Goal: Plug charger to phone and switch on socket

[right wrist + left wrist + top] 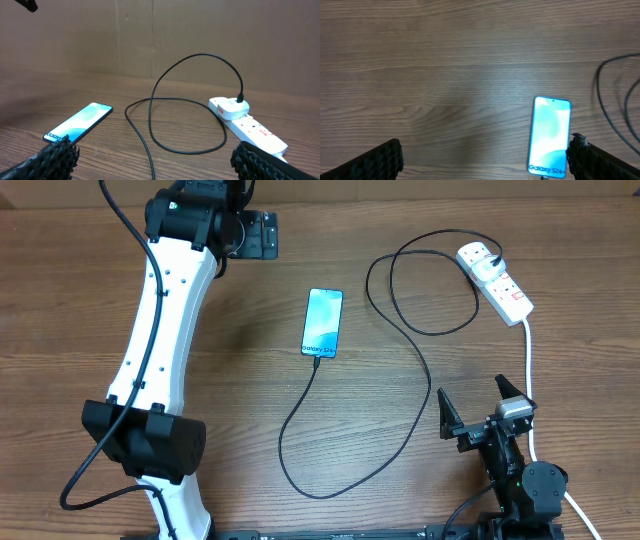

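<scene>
The phone (pixel 322 322) lies flat mid-table, teal screen up, and also shows in the left wrist view (pixel 550 136) and the right wrist view (pixel 77 124). The charger's black cable (pixel 415 405) meets the phone's near short edge, loops across the table, and rises to a white plug (pixel 478 255) seated in the socket (pixel 505 290). My left gripper (pixel 258 235) hovers open at the far side, left of the phone, with nothing between its fingers (pixel 485 150). My right gripper (pixel 477 408) is open and empty near the front right, facing the cable (pixel 185 100) and socket (pixel 252 127).
The socket's thick white cord (pixel 530 370) runs down the right side, past my right gripper. A brown cardboard wall (pixel 160 35) stands behind the table. The left arm's white link (pixel 160 330) spans the left half of the table.
</scene>
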`<action>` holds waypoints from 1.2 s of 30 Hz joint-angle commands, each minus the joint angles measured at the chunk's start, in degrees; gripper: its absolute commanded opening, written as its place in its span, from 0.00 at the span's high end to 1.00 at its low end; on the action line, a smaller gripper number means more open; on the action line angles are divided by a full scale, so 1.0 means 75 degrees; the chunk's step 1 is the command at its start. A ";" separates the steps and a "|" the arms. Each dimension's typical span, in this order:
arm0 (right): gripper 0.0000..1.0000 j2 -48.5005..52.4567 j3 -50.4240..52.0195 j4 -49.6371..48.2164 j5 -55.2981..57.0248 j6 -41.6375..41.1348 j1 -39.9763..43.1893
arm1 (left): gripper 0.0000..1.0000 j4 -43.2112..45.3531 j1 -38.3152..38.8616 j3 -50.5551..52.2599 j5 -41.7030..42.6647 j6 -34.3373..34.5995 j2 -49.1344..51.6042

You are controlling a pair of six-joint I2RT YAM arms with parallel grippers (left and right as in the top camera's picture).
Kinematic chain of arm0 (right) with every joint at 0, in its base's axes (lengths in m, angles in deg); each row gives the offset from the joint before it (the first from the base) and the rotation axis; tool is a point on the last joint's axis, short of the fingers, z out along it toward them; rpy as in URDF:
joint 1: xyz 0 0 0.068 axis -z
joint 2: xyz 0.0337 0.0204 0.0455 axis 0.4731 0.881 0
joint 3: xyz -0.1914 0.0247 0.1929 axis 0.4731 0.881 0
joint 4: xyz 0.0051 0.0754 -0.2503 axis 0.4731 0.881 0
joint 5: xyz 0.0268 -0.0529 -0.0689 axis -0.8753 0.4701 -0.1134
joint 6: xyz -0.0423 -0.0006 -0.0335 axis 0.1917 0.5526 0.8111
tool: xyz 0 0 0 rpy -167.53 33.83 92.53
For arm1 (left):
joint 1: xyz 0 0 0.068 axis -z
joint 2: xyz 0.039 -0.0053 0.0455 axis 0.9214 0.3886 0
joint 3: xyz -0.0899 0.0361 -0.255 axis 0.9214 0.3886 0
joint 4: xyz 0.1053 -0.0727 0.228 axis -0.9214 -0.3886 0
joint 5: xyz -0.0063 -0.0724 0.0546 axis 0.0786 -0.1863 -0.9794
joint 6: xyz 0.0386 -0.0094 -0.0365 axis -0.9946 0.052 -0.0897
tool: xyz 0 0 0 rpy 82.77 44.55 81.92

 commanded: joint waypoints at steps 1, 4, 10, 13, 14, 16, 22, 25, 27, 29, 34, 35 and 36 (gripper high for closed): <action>0.00 -0.0096 0.0067 -0.0052 0.0023 0.0009 -0.0044 | 0.00 0.0009 -0.0015 0.0023 -0.0382 -0.0067 0.0006; 0.00 -0.0096 0.0067 -0.0052 0.0023 0.0009 -0.0044 | 0.00 0.0003 -0.0015 0.0023 -0.0382 -0.0067 -0.0146; 0.00 -0.0096 0.0067 -0.0052 0.0023 0.0009 -0.0044 | 0.00 -0.0376 -0.0006 0.0023 -0.0469 -0.0149 -0.0676; 0.00 -0.0096 0.0067 -0.0052 0.0023 0.0009 -0.0044 | 0.00 -0.0659 -0.0006 0.0029 -0.0493 -0.0119 -0.0935; 0.00 -0.0096 0.0067 -0.0052 0.0023 0.0009 -0.0044 | 0.00 -0.0717 -0.0006 0.0038 -0.0495 -0.0114 -0.0982; 0.00 -0.0096 0.0067 -0.0052 0.0023 0.0009 -0.0044 | 0.00 -0.0731 -0.0006 0.0172 -0.0495 -0.0114 -0.1081; 0.00 -0.0096 0.0067 -0.0052 0.0023 0.0009 -0.0044 | 0.00 0.0061 0.0017 0.1999 -0.0195 0.0085 -0.1824; 0.00 -0.0096 0.0067 -0.0052 0.0023 0.0009 -0.0044 | 0.00 0.0402 0.0017 0.2699 -0.0050 0.0082 -0.2253; 0.00 -0.0096 0.0067 -0.0052 0.0023 0.0009 -0.0044 | 0.00 0.0402 0.0015 0.2996 -0.0058 0.0079 -0.2591; 0.00 -0.0096 0.0067 -0.0052 0.0023 0.0009 -0.0044 | 0.00 0.0399 0.0015 0.3156 -0.0154 0.0076 -0.2935; 0.00 -0.0096 0.0067 -0.0052 0.0023 0.0009 -0.0044 | 0.00 0.0647 0.0015 0.3931 -0.0300 0.0079 -0.3815; 0.00 -0.0096 0.0067 -0.0052 0.0023 0.0009 -0.0044 | 0.00 0.0784 0.0012 0.4234 -0.0300 0.0079 -0.4007; 0.00 -0.0096 0.0067 -0.0052 0.0023 0.0009 -0.0044 | 0.00 0.1014 0.0006 0.4669 -0.0297 0.0079 -0.4258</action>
